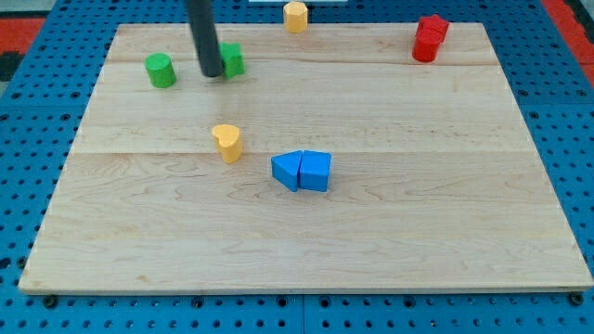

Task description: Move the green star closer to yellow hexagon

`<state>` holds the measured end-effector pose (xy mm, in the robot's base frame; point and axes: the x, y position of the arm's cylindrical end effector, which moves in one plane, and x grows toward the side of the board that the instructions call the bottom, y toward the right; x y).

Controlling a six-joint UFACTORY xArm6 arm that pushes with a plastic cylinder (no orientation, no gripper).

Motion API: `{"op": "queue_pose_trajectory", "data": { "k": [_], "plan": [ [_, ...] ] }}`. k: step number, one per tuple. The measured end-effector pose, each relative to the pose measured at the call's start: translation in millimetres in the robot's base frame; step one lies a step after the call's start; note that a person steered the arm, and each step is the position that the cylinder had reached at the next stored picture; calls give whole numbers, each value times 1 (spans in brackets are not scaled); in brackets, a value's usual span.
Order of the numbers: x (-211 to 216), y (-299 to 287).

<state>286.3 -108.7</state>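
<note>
- Bench: pale wooden board over a blue perforated base; a strip of red shows at the view's top corners.
- Far left, near the view's top: a green cylinder, upright, standing alone.
- Just to its right: my tip, the lower end of a dark rod that comes down from the view's top edge. The tool is a plain rod with no jaws, so there is nothing to be wide or narrow, and it holds nothing.
- Green star: pressed up against the right side of my tip, partly hidden by the rod, so its outline is hard to make out. Contact looks likely, though I cannot be certain.
- Below these, toward the bench's middle: a yellow block, rounded on one side and pointed on the other, possibly heart-shaped.
- Yellow hexagon: at the bench's top edge, up and to the right of the green star, with bare board between them.
- Centre: two blue blocks touching side by side; exact shapes unclear, the left one wedge-like.
- Far right, top corner: two red blocks, a cylinder in front of a star.
</note>
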Motion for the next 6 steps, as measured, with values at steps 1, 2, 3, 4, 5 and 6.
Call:
{"op": "queue_pose_trajectory", "data": {
  "k": [1,2,3,4,5,6],
  "plan": [
    [-13,-2],
    [-16,-53],
    [-32,-15],
    [-32,58],
    [-29,72],
    [23,22]
  ]
}}
